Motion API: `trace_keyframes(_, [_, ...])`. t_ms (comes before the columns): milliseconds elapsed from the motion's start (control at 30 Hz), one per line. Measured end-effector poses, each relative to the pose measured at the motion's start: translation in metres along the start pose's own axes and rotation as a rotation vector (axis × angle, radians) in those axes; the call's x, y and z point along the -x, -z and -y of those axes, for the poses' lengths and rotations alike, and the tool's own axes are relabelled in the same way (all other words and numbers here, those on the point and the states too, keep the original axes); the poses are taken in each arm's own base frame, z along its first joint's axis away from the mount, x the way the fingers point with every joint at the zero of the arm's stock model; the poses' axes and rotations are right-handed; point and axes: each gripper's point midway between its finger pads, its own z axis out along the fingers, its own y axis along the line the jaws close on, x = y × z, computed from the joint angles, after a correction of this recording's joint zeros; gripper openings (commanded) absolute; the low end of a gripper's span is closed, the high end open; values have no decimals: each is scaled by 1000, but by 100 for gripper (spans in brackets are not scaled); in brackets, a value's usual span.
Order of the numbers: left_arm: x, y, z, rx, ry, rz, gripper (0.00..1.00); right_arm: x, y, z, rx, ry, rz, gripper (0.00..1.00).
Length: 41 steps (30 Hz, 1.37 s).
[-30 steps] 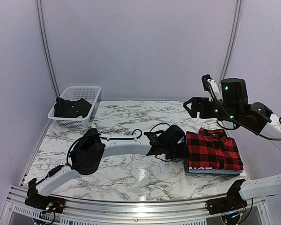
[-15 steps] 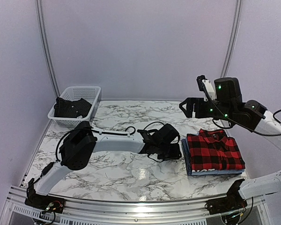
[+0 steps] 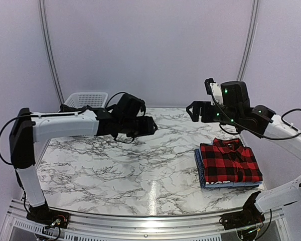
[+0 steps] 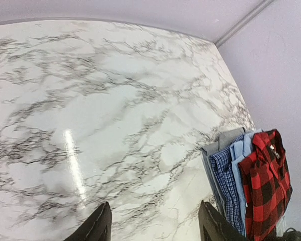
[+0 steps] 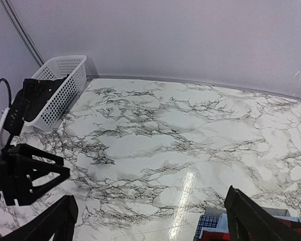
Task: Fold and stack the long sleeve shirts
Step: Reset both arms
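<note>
- Flannel shirt [image 3: 230, 161] lay folded atop the light blue shirt [image 4: 239, 165], just beyond our right pincer [image 3: 193, 111], which stood apart.
- We had pulled our left pincer [image 3: 149, 125] away, apart and empty; stacking looked done.

White mesh basket [image 5: 65, 86] sitting at far left corner of marble surface [image 3: 140, 170], holding a dark bundled garment [image 5: 37, 95].
</note>
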Motion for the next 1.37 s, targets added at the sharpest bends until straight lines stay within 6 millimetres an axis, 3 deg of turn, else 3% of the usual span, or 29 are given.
trace_keyframes(133, [32, 38, -37, 52, -3, 88, 76, 4, -7, -2, 3, -12, 20, 99])
trace_keyframes(300, [54, 81, -71, 102, -8, 171, 94, 7, -18, -5, 8, -24, 37, 98])
trace_keyframes(367, [61, 97, -78, 113, -16, 205, 98, 7, -21, -6, 9, -26, 39, 98])
trace_keyframes(567, [76, 131, -85, 116, -38, 276, 99, 12, -25, -7, 8, -37, 60, 98])
trace_keyframes(800, [79, 137, -84, 114, -59, 289, 99, -1, -38, -1, -32, -28, 20, 99])
trace_keyframes(1367, [83, 144, -85, 121, -55, 308, 99, -5, -43, 17, -139, -42, 17, 99])
